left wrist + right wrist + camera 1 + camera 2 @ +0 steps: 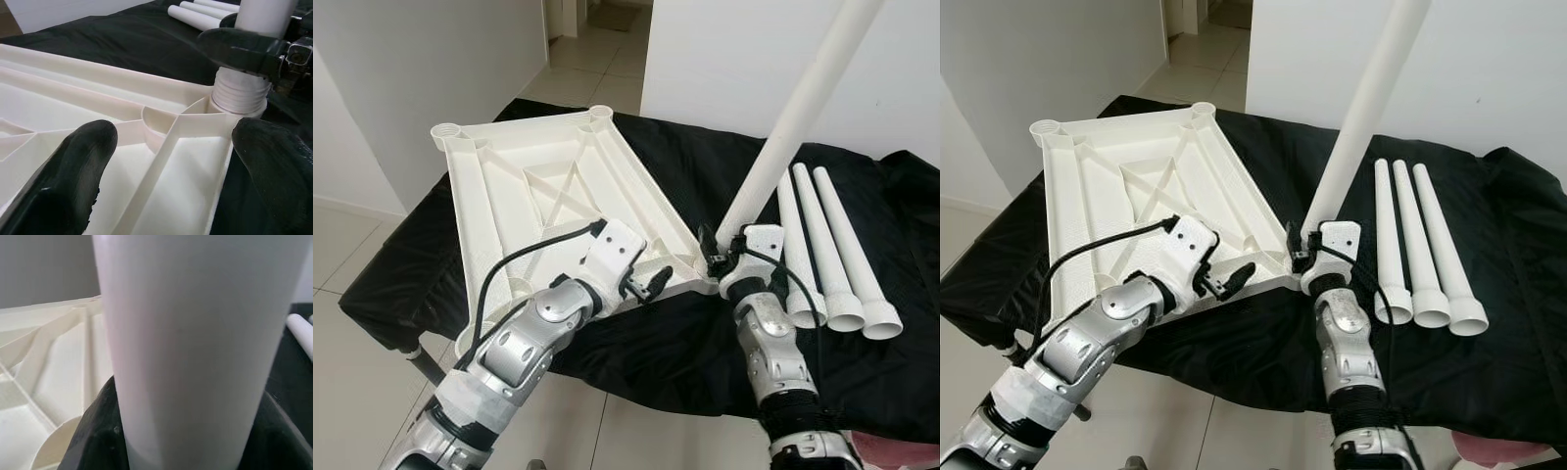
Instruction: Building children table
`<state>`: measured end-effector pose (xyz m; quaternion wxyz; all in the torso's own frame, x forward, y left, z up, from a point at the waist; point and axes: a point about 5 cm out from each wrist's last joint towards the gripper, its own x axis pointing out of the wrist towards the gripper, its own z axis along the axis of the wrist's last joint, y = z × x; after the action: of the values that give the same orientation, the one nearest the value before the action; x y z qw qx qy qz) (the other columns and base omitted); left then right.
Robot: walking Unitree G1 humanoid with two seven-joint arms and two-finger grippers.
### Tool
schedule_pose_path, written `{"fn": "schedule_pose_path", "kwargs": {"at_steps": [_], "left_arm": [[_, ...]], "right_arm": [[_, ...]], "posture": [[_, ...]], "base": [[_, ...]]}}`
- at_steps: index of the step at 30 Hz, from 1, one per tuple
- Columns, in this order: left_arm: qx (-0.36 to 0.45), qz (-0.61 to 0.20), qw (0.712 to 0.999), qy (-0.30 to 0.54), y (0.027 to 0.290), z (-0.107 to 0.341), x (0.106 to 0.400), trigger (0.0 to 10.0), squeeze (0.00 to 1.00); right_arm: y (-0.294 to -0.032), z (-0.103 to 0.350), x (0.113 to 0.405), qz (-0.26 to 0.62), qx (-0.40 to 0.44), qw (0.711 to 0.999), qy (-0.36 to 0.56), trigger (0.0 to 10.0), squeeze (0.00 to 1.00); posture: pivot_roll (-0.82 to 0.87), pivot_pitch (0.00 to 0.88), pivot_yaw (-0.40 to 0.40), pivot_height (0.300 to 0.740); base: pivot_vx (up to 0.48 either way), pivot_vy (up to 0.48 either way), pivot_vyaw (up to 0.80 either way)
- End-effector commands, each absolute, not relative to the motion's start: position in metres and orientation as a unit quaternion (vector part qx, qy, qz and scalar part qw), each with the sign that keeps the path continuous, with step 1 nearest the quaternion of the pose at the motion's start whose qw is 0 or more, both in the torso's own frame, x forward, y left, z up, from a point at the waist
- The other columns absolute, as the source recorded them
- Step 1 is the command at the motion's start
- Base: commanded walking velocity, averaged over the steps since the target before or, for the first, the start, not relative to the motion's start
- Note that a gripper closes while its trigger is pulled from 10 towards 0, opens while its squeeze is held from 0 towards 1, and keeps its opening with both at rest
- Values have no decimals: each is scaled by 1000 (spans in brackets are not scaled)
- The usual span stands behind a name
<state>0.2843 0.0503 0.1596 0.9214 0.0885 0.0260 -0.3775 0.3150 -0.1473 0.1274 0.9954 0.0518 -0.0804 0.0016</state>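
Observation:
A white plastic tabletop [548, 186] lies upside down on the black-draped table, its ribs facing up. My right gripper [722, 247] is shut on a long white leg [793, 127], which stands tilted with its threaded end [239, 93] in the tabletop's near right corner socket. My left gripper [656, 279] is open at the tabletop's near edge, just left of that corner. One of its fingers [73, 181] hovers over the ribs and the other sits outside the rim over the cloth. In the right wrist view the leg [195, 342] is seen close up.
Three spare white legs [827, 245] lie side by side on the black cloth [685, 343] to the right of the held leg. A white wall [754, 59] stands behind the table. Tiled floor [352, 372] lies to the left and front.

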Motion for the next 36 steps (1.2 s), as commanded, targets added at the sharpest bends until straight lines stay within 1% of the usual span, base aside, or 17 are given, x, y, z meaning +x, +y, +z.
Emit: {"fn": "schedule_pose_path", "kwargs": {"at_steps": [1, 3, 5, 8, 11, 13, 15, 17, 20, 21, 22, 27, 30, 31, 32, 33, 36], "left_arm": [[83, -453, 887, 40, 48, 155, 278, 10000, 0], [77, -445, 891, 45, 50, 153, 278, 10000, 0], [73, -443, 893, 46, 50, 152, 278, 10000, 0], [72, -442, 893, 45, 49, 152, 278, 10000, 0], [72, -441, 893, 44, 49, 151, 278, 10000, 0], [73, -440, 894, 44, 49, 151, 279, 10000, 0], [72, -436, 896, 43, 50, 151, 281, 10000, 0], [71, -433, 898, 42, 51, 152, 283, 10000, 0], [70, -432, 898, 41, 50, 152, 283, 10000, 0], [70, -432, 898, 41, 50, 153, 283, 10000, 0], [69, -433, 898, 40, 49, 152, 283, 10000, 0], [74, -434, 897, 41, 49, 150, 283, 10000, 0], [78, -431, 898, 41, 52, 150, 285, 10000, 0], [79, -429, 899, 40, 53, 151, 286, 10000, 0], [79, -429, 899, 40, 53, 151, 286, 10000, 0], [79, -428, 900, 39, 53, 151, 287, 10000, 0], [78, -426, 900, 39, 53, 151, 287, 10000, 0]], "right_arm": [[-154, 111, 308, -58, 82, 994, -43, 10000, 0], [-138, 115, 302, -84, 95, 991, -49, 10000, 0], [-131, 117, 300, -72, 88, 992, -56, 10000, 0], [-133, 118, 299, -68, 81, 992, -62, 10000, 0], [-134, 114, 298, -66, 95, 992, -41, 10000, 0], [-132, 113, 297, -57, 95, 993, -28, 10000, 0], [-126, 116, 295, -26, 123, 991, -34, 10000, 0], [-124, 114, 294, -16, 93, 995, -23, 10000, 0], [-124, 112, 294, -17, 82, 996, -12, 10000, 0], [-125, 110, 294, -17, 74, 997, -8, 10000, 55], [-128, 110, 294, -16, 75, 997, -12, 10000, 1000], [-137, 113, 297, -22, 63, 998, -20, 10000, 1000], [-140, 117, 299, -1, 74, 997, -30, 10000, 1000], [-142, 120, 300, 9, 74, 997, -38, 10000, 498], [-142, 120, 300, 9, 74, 997, -38, 10000, 498], [-145, 121, 301, 15, 71, 996, -41, 10000, 0], [-151, 123, 303, 38, 57, 996, -49, 10000, 0]], "posture": [[-40, 0, -18, 740], [-42, 0, -21, 740], [-38, 0, -27, 740], [-36, 0, -30, 740], [-37, 0, -33, 740], [-39, 0, -34, 740], [-41, 0, -36, 740], [-44, 0, -36, 740], [-44, 0, -37, 740], [-40, 0, -40, 740], [-41, 0, -40, 740], [-35, 0, -46, 740], [-30, 0, -48, 740], [-30, 0, -49, 740], [-30, 0, -49, 740], [-31, 0, -47, 740], [-29, 0, -44, 740]], "base": [[0, 0, 0], [0, 0, 0], [0, 0, 0], [0, 0, 0], [0, 0, 0], [0, 0, 0], [0, 0, 0], [0, 0, 0], [0, 0, 0], [0, 0, 0], [0, 0, 0], [0, 0, 0], [0, 0, 0], [0, 0, 0], [0, 0, 0], [0, 0, 0], [0, 0, 0]]}}
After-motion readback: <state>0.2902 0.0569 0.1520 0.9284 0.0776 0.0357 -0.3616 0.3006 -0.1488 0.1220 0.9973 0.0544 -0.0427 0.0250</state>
